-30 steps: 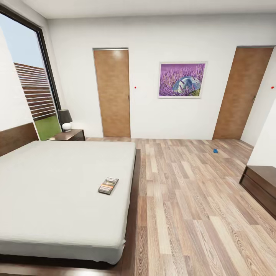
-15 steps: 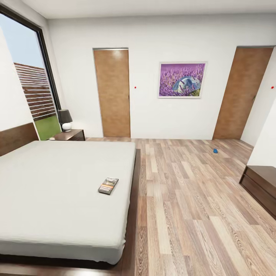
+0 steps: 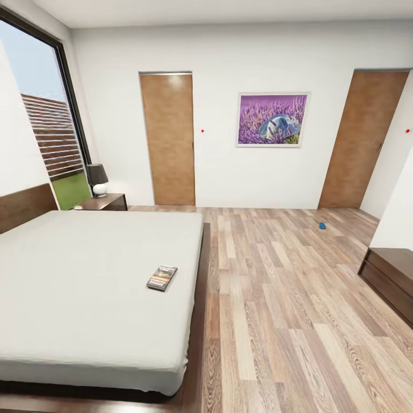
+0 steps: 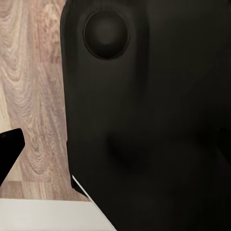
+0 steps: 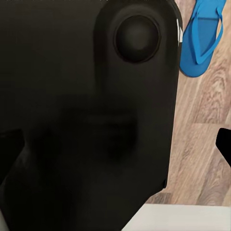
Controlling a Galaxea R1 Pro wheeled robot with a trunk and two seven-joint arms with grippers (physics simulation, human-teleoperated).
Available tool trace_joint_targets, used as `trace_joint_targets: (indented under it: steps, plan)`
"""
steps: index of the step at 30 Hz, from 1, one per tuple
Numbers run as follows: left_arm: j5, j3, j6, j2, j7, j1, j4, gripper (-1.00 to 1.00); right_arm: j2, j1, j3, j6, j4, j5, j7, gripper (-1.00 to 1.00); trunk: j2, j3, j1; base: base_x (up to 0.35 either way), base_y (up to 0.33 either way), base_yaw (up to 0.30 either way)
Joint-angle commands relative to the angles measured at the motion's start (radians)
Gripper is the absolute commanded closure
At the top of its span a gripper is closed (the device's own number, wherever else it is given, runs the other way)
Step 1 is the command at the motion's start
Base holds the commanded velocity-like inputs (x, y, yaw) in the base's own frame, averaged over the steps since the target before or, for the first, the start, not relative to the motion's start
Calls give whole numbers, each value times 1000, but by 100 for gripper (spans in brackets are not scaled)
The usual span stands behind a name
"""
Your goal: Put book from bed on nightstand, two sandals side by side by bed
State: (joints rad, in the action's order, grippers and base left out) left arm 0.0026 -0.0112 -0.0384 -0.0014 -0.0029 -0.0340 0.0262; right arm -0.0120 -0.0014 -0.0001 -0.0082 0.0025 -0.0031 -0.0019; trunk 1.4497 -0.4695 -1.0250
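Book (image 3: 162, 277) lies flat on the bed (image 3: 86, 275), near its floor-side edge. Judged thin, light, slightly flexible: pinch across one edge. One blue sandal (image 5: 202, 36) on the floor beside the robot. Finger state of both grippers: cannot tell.
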Motion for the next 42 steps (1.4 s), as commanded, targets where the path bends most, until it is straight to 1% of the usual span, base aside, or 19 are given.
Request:
trace_joint_targets:
  steps: [1,13,28,31,34,37,40,41,42]
  plan:
    - [0,-3,-5,0,0,0,1,-100,0,0,0,-1,0,0,0,-100,0,-1,0,0,0,31]
    - [0,-26,-16,0,-1,-1,1,-100,1,0,-1,-2,0,1,-1,-100,0,-1,0,0,0,82]
    - [-1,-30,-18,0,-1,-1,1,-100,1,0,-1,-2,0,1,-2,-100,0,-1,0,0,0,17]
    - [-1,-30,-18,2,0,-1,1,-100,6,0,-1,-2,-1,1,-3,-100,0,-1,0,0,0,0]
    - [-1,-31,-19,7,0,-1,2,-100,23,0,0,-2,-2,-1,-8,-100,0,-1,0,0,0,0]
    - [0,-32,-21,16,0,-1,2,-100,49,0,0,-3,-9,-3,-14,-100,0,-1,0,0,0,0]
    - [0,-36,-29,22,0,-1,4,-100,80,0,-1,-3,-32,-9,-20,-100,0,-1,0,0,0,0]
    - [1,-46,-39,28,0,-1,6,-100,102,0,-3,-1,-54,-21,-25,-100,0,-1,0,0,0,0]
    - [2,-54,-47,31,0,-1,7,-100,112,0,-5,1,-65,-31,-29,-100,0,-1,0,0,0,0]
